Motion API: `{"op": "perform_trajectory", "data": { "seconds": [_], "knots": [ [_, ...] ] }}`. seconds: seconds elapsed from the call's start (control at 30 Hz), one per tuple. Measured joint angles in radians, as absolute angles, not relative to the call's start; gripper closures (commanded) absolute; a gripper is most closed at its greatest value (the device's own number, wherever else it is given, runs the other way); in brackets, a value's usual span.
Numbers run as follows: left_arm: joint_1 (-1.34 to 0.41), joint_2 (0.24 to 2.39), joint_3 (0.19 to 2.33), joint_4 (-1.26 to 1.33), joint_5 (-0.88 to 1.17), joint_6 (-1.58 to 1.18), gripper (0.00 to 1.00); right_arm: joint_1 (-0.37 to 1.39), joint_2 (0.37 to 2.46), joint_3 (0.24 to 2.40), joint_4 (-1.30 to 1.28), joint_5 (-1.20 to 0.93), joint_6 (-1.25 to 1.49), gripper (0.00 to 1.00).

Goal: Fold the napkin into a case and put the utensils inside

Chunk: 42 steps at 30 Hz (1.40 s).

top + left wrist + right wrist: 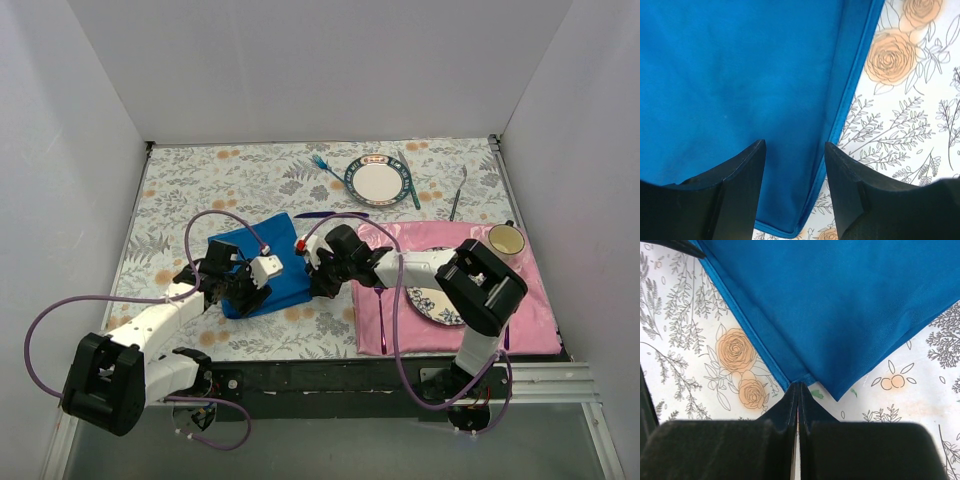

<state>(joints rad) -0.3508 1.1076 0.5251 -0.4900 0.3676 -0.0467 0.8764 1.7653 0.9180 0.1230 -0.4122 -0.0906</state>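
The blue napkin [262,262] lies folded on the floral tablecloth between my two grippers. My right gripper [317,279] [800,386] is shut on the hem at the napkin [840,305]'s near right corner. My left gripper [244,292] [795,167] is open over the cloth's lower left part. Its fingers [742,185] straddle the napkin [740,80] close to a hemmed edge and corner. The light-blue fork [324,166] lies left of the far plate. The dark purple knife [318,214] lies just beyond the napkin.
A patterned plate [378,181] sits at the back with a teal knife [408,182] on its right and a grey utensil [458,195] further right. The pink placemat [520,300] carries a cup [507,238], another plate [432,303] and a magenta utensil [381,320]. White walls enclose the table.
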Motion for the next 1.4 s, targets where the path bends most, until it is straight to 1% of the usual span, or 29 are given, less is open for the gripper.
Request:
{"op": "perform_trajectory", "data": {
  "seconds": [0.17,0.63,1.13,1.27,1.3,1.4],
  "knots": [
    [-0.351,1.093,0.503,-0.509,0.366,-0.025,0.53,0.885,1.772,0.918,0.123,-0.383,-0.112,0.99],
    [-0.351,1.092,0.496,-0.522,0.365,-0.015,0.55,0.932,1.694,0.870,0.156,-0.371,-0.151,0.99],
    [-0.351,1.086,0.516,-0.524,0.365,-0.035,0.55,0.950,1.754,0.871,0.192,-0.338,-0.212,0.99],
    [-0.351,1.097,0.542,-0.512,0.368,-0.043,0.59,0.952,1.754,0.871,0.194,-0.332,-0.224,0.99],
    [-0.351,1.100,0.542,-0.508,0.368,-0.044,0.62,0.952,1.754,0.871,0.195,-0.331,-0.226,0.99],
    [-0.351,1.113,0.542,-0.508,0.369,-0.042,0.67,0.952,1.754,0.871,0.196,-0.326,-0.231,0.99]
  ]
}}
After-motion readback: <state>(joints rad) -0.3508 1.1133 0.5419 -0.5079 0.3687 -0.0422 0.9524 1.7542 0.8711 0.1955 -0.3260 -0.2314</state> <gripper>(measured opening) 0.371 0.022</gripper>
